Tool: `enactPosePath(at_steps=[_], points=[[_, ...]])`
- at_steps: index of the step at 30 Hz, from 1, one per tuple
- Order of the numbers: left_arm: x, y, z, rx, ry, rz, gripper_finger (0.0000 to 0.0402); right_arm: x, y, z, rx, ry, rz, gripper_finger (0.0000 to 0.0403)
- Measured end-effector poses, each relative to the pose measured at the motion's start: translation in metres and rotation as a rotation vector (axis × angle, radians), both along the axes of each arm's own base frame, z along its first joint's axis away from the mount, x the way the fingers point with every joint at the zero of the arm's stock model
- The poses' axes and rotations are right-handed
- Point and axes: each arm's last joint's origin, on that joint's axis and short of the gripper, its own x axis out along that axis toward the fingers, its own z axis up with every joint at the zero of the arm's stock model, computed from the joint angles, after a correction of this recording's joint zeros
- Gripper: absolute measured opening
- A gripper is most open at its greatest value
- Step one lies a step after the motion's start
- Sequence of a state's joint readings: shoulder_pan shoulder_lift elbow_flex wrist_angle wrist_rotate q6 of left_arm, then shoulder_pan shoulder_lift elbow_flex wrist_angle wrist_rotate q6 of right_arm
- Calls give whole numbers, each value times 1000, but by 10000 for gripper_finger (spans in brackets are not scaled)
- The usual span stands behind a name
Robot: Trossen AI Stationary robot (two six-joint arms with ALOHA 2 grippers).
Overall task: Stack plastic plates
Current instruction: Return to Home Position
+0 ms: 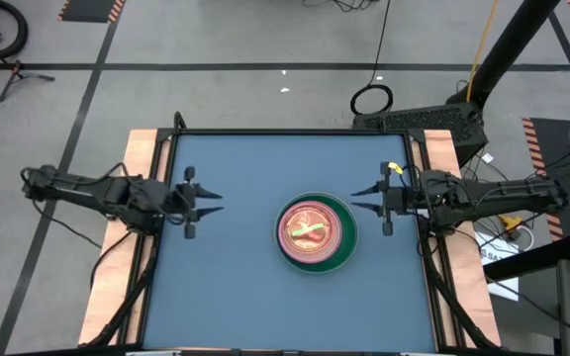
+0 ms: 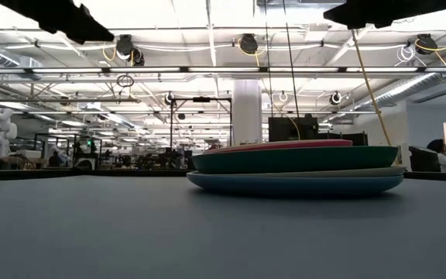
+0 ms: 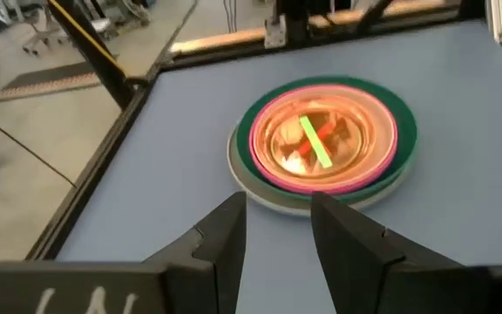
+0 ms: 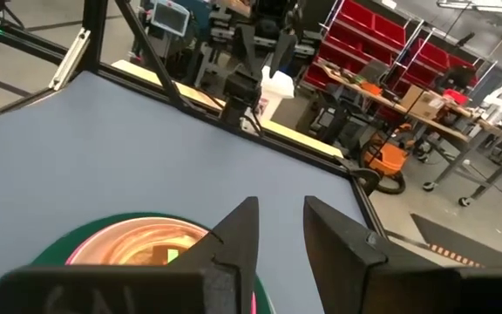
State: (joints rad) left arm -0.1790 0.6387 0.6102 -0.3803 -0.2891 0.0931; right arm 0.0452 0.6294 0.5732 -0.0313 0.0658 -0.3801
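Note:
The plastic plates stand in one stack (image 1: 315, 233) on the blue table, right of centre. In the low view the stack (image 2: 296, 169) shows a blue plate lowest, then a grey-white one, a dark green one and a pink one. A small translucent pink plate with a green piece lies on top (image 3: 318, 141). My left gripper (image 1: 216, 201) hovers open over the table's left part, away from the stack. My right gripper (image 1: 357, 199) hovers open just right of the stack, above its far right rim. Both touch nothing.
The blue table surface (image 1: 236, 287) is bare around the stack. Wooden side rails (image 1: 142, 148) and dark frame bars border it. A workshop with shelves and benches shows beyond the far edge (image 4: 390, 78). A person sits far off (image 2: 440, 155).

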Motion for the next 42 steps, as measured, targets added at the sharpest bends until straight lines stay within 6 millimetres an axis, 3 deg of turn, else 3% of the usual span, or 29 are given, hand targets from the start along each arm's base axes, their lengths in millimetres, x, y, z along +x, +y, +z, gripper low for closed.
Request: enactPosePath(at_steps=[17, 42], points=[[-50, 10, -18, -97, -174, 70, 138, -14, -9, -11, -2, -57, -73, 89], [-55, 11, -17, -147, -224, 91, 138, -45, -20, -29, -2, -193, -176, 89]])
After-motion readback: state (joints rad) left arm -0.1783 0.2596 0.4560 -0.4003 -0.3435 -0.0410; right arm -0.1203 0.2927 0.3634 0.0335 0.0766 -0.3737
